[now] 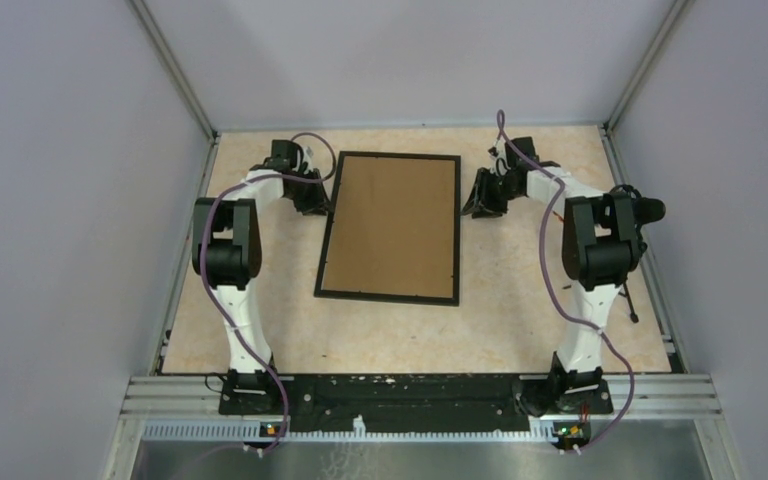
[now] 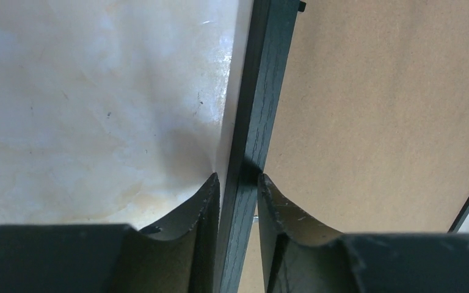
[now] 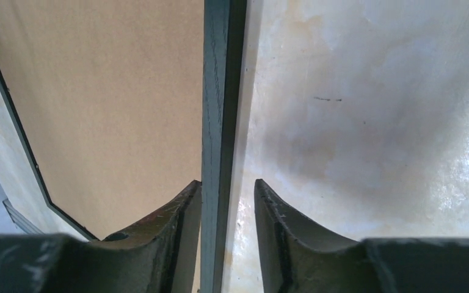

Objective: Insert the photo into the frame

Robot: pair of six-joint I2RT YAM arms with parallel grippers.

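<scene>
**Fig. 1.** One frame lies back-up on the bench, midway between the side edges and nearer the far edge, with its one brown board facing up.

Two grippers work the far half of its long rails. The left gripper appears pinched on the left rail. The right gripper straddles the right rail partly open, its inner finger touching and its outer finger clear, so it grips nothing.

No photo shows in any view.

Risks, as judged:
- A lift with only one side clamped would tilt or twist the frame.
- The thin rail could slip from the left pads.
- The board could drop out if unlatched.
</scene>
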